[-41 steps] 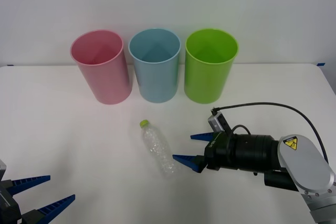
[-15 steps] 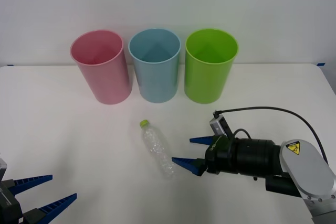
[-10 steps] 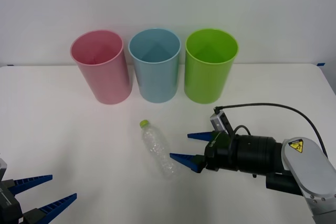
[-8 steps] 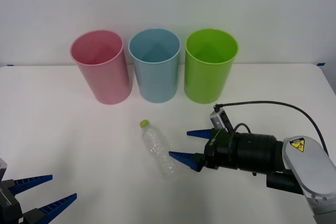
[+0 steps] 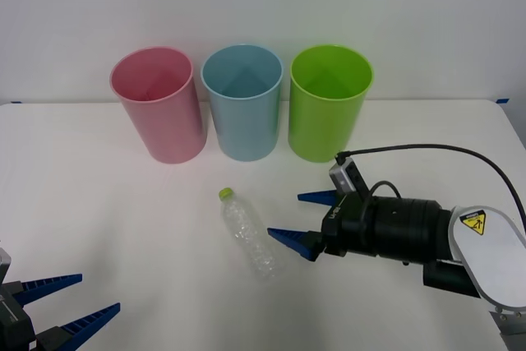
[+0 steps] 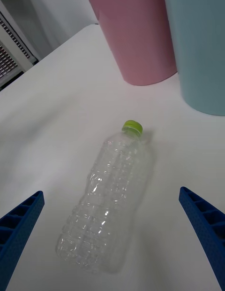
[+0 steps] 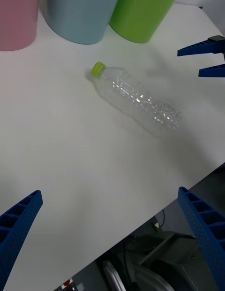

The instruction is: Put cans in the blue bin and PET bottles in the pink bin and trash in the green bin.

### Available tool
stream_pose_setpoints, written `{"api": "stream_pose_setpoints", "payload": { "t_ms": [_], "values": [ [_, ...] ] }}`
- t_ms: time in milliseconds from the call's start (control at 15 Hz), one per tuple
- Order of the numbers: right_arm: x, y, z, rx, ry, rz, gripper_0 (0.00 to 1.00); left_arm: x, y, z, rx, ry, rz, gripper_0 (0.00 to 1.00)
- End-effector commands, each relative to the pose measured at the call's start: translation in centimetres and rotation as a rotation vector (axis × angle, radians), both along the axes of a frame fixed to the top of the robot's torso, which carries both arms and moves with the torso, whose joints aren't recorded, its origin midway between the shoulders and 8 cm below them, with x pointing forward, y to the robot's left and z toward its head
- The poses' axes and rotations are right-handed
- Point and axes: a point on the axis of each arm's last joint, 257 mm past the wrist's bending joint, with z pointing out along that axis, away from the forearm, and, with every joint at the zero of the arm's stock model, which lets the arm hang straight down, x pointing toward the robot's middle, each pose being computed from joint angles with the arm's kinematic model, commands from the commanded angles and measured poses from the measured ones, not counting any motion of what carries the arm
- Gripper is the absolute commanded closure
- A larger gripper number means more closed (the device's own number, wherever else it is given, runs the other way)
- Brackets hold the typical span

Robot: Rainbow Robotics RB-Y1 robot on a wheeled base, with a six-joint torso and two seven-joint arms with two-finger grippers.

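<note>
A clear crinkled PET bottle (image 5: 246, 233) with a yellow-green cap lies on its side on the white table, cap toward the bins. My right gripper (image 5: 284, 214) hovers open just right of the bottle's base, not touching it. In the right wrist view the bottle (image 6: 110, 206) lies ahead between the spread blue fingers (image 6: 201, 220). The pink bin (image 5: 160, 108), blue bin (image 5: 244, 104) and green bin (image 5: 327, 104) stand in a row at the back. My left gripper (image 5: 97, 293) rests open at the front left corner, far from the bottle (image 7: 136, 101).
The white table (image 5: 107, 203) stretches wide on both sides of the bottle. A pale wall rises right behind the bins. The table's front edge (image 7: 154, 211) shows in the left wrist view, as does the right gripper (image 7: 206, 58) beyond the bottle.
The right gripper has shifted slightly back toward the bins and stayed open beside the bottle. The bottle, the bins and the left arm have not moved.
</note>
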Motion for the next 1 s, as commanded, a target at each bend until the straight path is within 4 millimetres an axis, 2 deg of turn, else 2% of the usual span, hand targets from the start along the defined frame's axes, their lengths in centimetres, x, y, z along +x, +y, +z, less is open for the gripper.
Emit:
{"api": "stream_pose_setpoints", "payload": {
  "t_ms": [67,267,467,667,1000],
  "values": [
    [-0.4,0.6,0.4,-0.017,0.02,-0.018,0.0,0.0,0.0,0.0,0.0,0.0,0.0,0.0],
    [-0.9,1.7,0.9,-0.054,0.016,-0.027,0.0,0.0,0.0,0.0,0.0,0.0,0.0,0.0],
    [-0.7,1.9,1.1,-0.132,-0.043,-0.036,0.0,0.0,0.0,0.0,0.0,0.0,0.0,0.0],
    [-0.7,2.1,0.4,-0.206,-0.087,-0.031,0.0,0.0,0.0,0.0,0.0,0.0,0.0,0.0],
    [-2.2,4.3,-0.8,-0.241,-0.095,0.023,0.0,0.0,0.0,0.0,0.0,0.0,0.0,0.0]
  ]
}}
